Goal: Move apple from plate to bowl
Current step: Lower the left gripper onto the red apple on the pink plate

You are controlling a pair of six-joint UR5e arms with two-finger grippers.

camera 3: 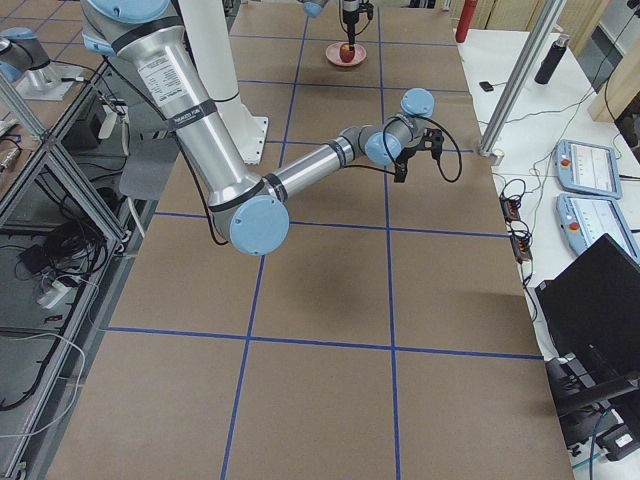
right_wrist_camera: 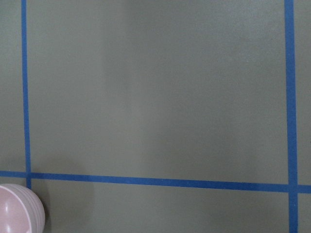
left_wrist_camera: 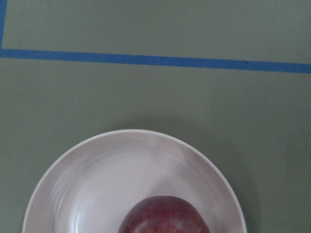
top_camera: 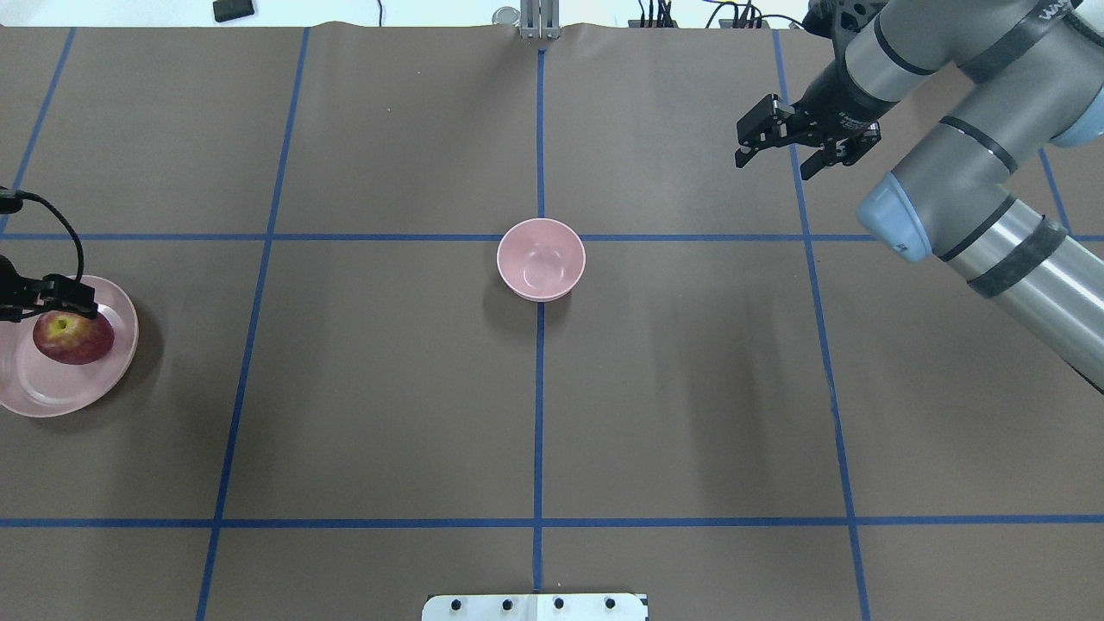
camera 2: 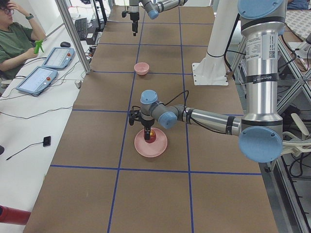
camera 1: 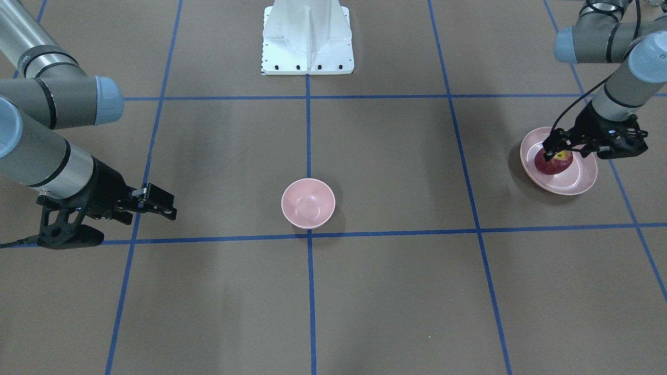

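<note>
L tool [camera 1: 550, 153] at apple [camera 1: 556, 165] on plate [camera 1: 579, 184], not gripping; R tool [top_camera: 774, 162] released.

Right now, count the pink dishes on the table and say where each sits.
2. The bowl sits empty at the centre of the table; the plate lies on the robot's far left, holding the apple. None appears hidden.

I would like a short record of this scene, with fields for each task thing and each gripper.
apple: lies on the plate
plate: on the robot's left
bowl: empty, mid-table
left gripper: at the apple's top; open, not gripping it
right gripper: open, holds nothing, apart from the bowl
</note>
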